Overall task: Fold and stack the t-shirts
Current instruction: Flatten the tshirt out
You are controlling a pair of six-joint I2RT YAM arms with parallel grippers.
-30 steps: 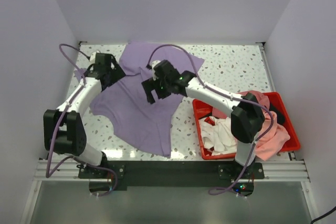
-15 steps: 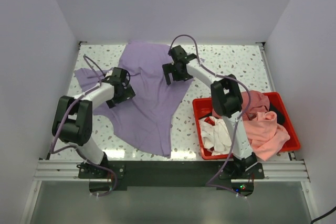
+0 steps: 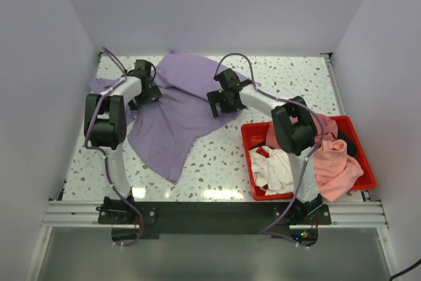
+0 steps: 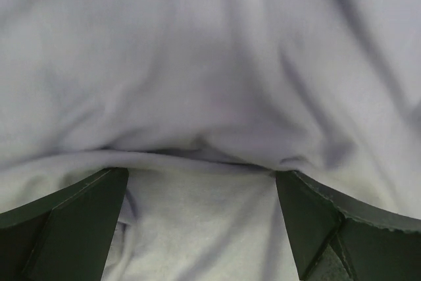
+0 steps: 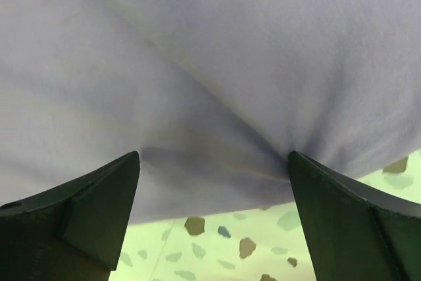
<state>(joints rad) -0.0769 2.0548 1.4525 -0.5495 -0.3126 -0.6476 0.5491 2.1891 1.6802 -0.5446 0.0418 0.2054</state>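
A purple t-shirt (image 3: 174,106) lies crumpled and partly spread on the speckled table, from the far middle toward the near left. My left gripper (image 3: 146,90) is down on the shirt's far left part. In the left wrist view, the left gripper (image 4: 200,176) has its fingers wide apart with purple cloth (image 4: 210,83) bunched between them. My right gripper (image 3: 220,102) is at the shirt's right edge. In the right wrist view, the right gripper (image 5: 214,159) is open, with the shirt's edge (image 5: 217,64) puckered between the fingertips over bare table.
A red bin (image 3: 248,137) stands at the near right, holding a pink garment (image 3: 335,162) and a white one (image 3: 273,169). White walls close in the table on the left, far and right sides.
The left gripper came down onto the shirt's far left part. The right gripper moved to the right. The shirt's lower part shifted left and its outline changed.
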